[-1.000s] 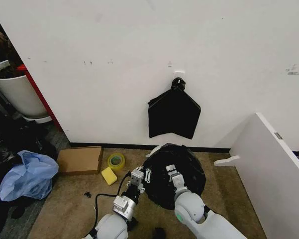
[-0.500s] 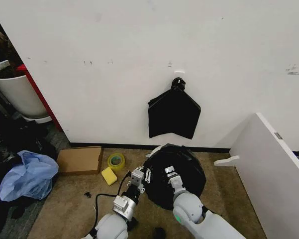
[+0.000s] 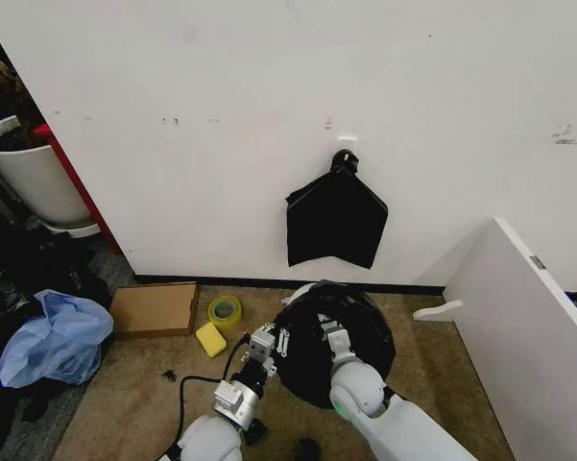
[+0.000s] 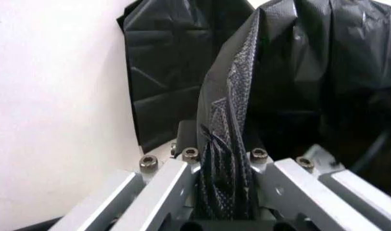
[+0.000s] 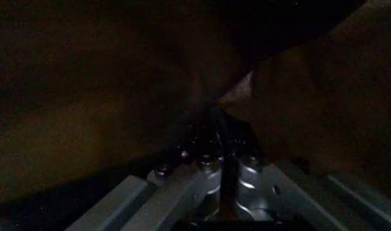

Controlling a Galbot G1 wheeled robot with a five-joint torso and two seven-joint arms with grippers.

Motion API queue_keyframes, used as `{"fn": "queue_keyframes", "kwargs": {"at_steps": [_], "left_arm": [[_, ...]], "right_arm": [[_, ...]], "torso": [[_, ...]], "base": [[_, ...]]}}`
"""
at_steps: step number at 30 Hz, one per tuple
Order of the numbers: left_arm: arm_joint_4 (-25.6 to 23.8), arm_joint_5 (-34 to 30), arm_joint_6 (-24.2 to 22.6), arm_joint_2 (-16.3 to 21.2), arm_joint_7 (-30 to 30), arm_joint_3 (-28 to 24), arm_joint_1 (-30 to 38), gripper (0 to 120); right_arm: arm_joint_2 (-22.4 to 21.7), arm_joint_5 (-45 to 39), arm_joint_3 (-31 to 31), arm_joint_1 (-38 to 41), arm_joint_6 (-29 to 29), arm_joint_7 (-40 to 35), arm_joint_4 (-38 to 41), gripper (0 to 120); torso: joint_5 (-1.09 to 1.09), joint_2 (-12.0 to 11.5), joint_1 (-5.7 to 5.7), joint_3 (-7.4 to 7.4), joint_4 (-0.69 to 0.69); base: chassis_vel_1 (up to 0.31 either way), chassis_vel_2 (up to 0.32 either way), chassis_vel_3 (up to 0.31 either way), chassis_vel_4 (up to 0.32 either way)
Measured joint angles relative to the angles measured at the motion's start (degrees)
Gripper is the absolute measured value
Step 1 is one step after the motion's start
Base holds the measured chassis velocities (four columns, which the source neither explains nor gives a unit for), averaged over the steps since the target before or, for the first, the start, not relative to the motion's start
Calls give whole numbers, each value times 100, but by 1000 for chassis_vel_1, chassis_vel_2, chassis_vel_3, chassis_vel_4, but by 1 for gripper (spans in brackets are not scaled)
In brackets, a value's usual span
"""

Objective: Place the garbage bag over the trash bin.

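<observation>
garbage bag (image 3: 350, 336) hides bin, both grippers clamped on

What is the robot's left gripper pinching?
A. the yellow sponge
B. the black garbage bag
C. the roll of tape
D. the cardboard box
B. In the left wrist view a bunched fold of the garbage bag sits pinched in the left gripper; in the head view that gripper is at the bag's edge, away from the floor items.
</observation>
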State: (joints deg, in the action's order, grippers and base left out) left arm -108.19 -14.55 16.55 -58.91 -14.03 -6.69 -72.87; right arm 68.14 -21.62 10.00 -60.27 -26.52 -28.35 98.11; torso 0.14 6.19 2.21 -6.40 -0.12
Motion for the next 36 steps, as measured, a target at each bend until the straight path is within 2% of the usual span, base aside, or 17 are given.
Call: {"fn": "queue_keyframes", "kwargs": {"at_steps": [15,18,19,21,25,27,29,33,35,36], "left_arm": [[-61,-24,1,-34,47,-51,-68,3],[-98,-58,1,-14,54,-31,-116,3],[-98,-58,1,-14,54,-31,-116,3],[-98,-197,-63,-41,-43,3,-114,3],[-96,-1008,-645,-144,-566,32,13,3],[-96,-1193,-752,-144,-641,37,52,3],[-95,-1659,-982,-162,-760,122,140,3],[-35,-2942,-1512,-210,-1109,332,402,3],[-8,-3187,-1606,-246,-1194,369,486,3],[-2,-3510,-1744,-297,-1326,441,591,3]], "right_arm": [[227,-13,165,126,222,248,70,0],[221,-82,103,158,148,172,0,12],[221,-82,103,158,148,172,0,12],[112,-106,63,64,145,249,89,21],[-161,206,101,-371,402,696,953,38],[-218,289,112,-439,428,777,1175,41],[-365,378,27,-568,452,886,1621,50],[-614,-301,-401,-1089,405,847,2432,66],[-650,-385,-595,-1284,464,854,2634,70],[-692,-394,-820,-1524,597,903,2834,75]], "torso": [[0,0,0,0,2],[1,0,0,0,2],[1,0,0,0,2],[0,0,0,0,1],[0,0,0,0,1],[1,0,0,0,1],[0,0,0,0,0],[1,0,0,0,1],[0,0,0,0,2],[-1,0,0,0,-1]], "base": [[0,0,0,0],[0,0,0,0],[0,0,0,0],[0,0,0,0],[0,0,0,0],[0,0,0,0],[0,0,0,0],[0,0,0,0],[0,0,0,0],[0,0,0,0]]}}
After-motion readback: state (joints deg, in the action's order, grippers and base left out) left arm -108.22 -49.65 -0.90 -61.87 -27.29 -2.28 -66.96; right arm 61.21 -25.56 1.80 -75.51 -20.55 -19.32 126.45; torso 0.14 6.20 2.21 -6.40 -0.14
